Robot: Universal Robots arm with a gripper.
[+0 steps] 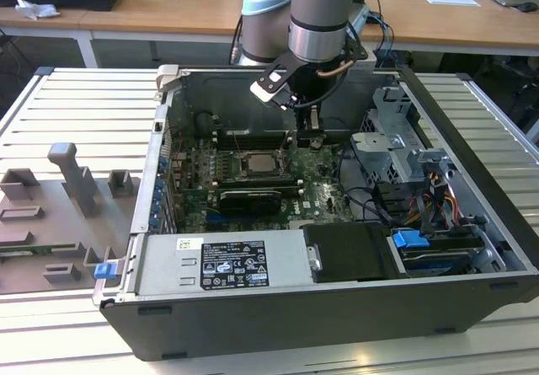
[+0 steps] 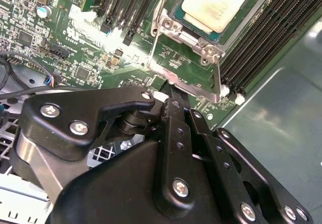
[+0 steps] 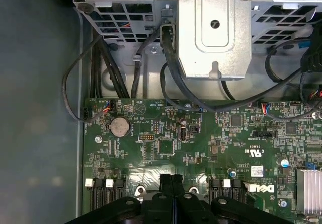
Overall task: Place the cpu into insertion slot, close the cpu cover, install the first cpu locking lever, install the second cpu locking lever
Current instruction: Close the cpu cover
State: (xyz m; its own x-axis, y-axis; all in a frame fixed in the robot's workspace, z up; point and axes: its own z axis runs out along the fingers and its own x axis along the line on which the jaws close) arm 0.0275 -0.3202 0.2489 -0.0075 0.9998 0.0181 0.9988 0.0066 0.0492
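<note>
The arm reaches down into an open computer case (image 1: 472, 114) that lies on a slatted table (image 1: 76, 105). Its tool (image 1: 309, 137) hangs low over the green board (image 3: 201, 148), just to the exterior view's right of the socket. In the first wrist view the two black fingers (image 3: 165, 183) are pressed together, with only a thin seam between them and nothing visible in their grip. The cpu (image 2: 214, 2) lies flat in the insertion slot (image 2: 221, 32), its pale metal face up, with long black memory slots (image 2: 261, 38) running along both sides. The cpu cover (image 2: 191, 85) is not down on the chip. It stands swung open beside the socket, between the chip and the tool, and the green board shows through its window. In the second wrist view the fingertips sit right at the cover's outer edge, but I cannot tell whether they touch it. Grey fixture blocks (image 1: 76, 181) stand on the table at the exterior view's left.
</note>
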